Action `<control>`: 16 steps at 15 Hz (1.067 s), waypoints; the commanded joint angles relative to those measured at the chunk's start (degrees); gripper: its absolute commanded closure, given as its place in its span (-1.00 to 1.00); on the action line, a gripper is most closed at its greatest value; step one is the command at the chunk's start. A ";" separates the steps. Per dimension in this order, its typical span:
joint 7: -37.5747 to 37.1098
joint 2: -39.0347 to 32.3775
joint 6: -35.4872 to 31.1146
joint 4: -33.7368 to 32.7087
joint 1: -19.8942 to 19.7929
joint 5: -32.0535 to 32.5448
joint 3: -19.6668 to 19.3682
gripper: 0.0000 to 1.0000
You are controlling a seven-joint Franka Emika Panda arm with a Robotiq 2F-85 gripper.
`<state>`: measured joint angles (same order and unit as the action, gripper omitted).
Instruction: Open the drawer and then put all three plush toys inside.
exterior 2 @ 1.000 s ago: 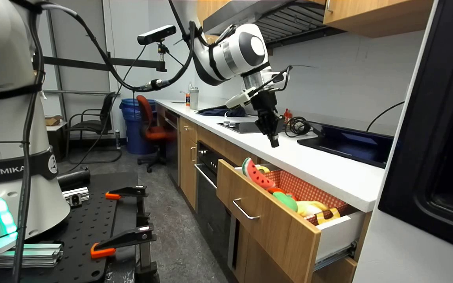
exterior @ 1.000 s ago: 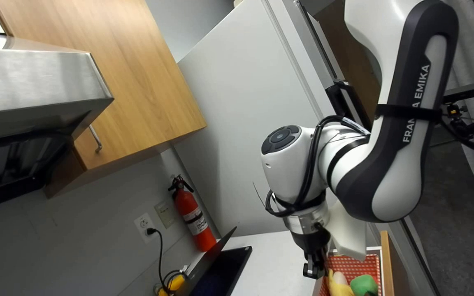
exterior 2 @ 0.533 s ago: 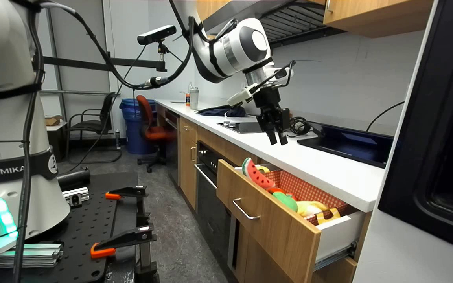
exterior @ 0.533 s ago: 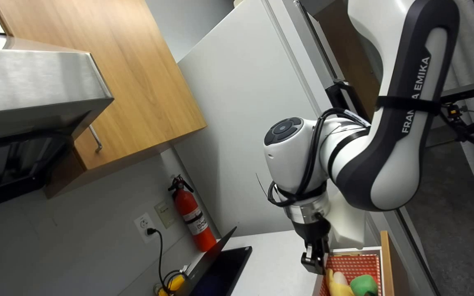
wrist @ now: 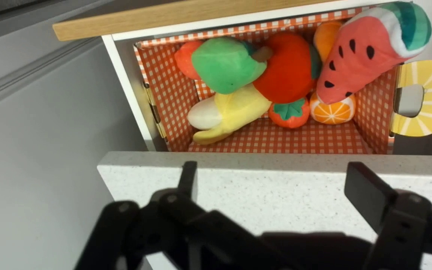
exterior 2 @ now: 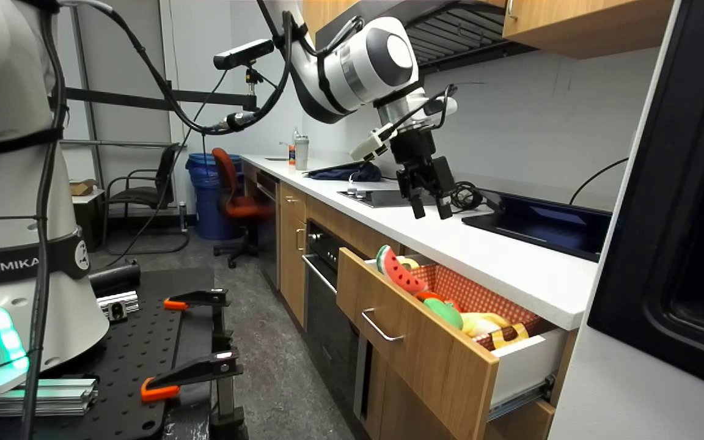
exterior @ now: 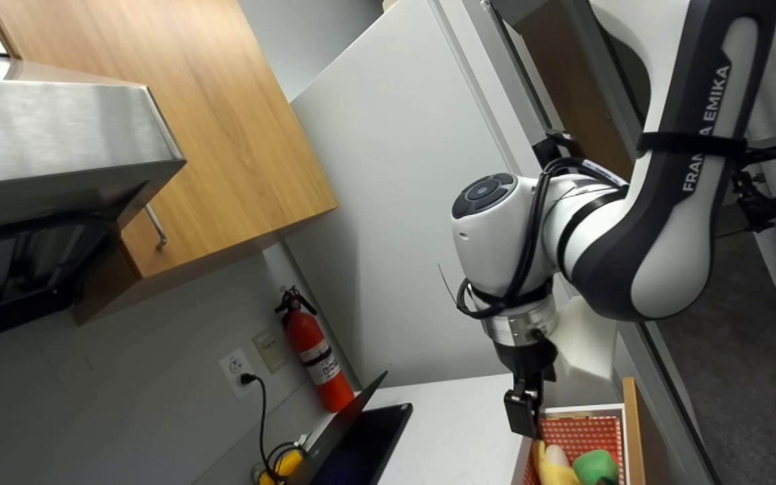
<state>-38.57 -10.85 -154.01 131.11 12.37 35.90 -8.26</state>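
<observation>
The drawer (exterior 2: pixel 413 330) stands pulled out below the white counter, its wooden front showing in both exterior views. Inside it, a red-checked box (wrist: pixel 276 140) holds several fruit-shaped plush toys. Among them in the wrist view are a green plush (wrist: pixel 223 65), a large red plush (wrist: pixel 285 67) and a yellow banana plush (wrist: pixel 242 107). A watermelon slice (wrist: pixel 362 56) leans up over the box's end. My gripper (wrist: pixel 272 170) is open above the counter's edge, just short of the drawer, its fingers wide apart with only counter behind them. In an exterior view the gripper (exterior 2: pixel 431 215) hangs above the toys' level.
The white counter (exterior 2: pixel 492 263) overhangs the drawer's back. On it lie a dark open laptop (exterior 2: pixel 541 223) and a coiled cable (exterior 2: pixel 465 195). A tall white panel (exterior: pixel 415 202) rises at the counter's end, near a red fire extinguisher (exterior: pixel 320 353) on the wall.
My gripper has gone from shut to wide open with nothing in it. The arm has risen slightly. Drawer and toys have stayed where they were.
</observation>
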 commanded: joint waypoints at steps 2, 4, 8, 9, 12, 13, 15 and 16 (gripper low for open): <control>-4.81 6.09 -3.07 6.99 -1.01 2.62 -1.15 -1.00; -6.62 7.69 -4.06 8.96 -1.20 2.58 -1.74 -1.00; -4.58 5.68 -2.85 7.19 -0.89 0.79 -1.54 -1.00; -4.63 5.85 -2.86 7.34 -0.89 0.79 -1.54 -1.00; -4.68 5.90 -2.86 7.36 -0.89 0.79 -1.54 -1.00; -4.68 5.90 -2.86 7.36 -0.89 0.79 -1.54 -1.00; -4.69 5.90 -2.86 7.36 -0.89 0.79 -1.54 -1.00; -4.69 5.90 -2.86 7.36 -0.89 0.79 -1.54 -1.00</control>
<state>-43.26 -4.95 -156.87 138.46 11.48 36.69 -9.79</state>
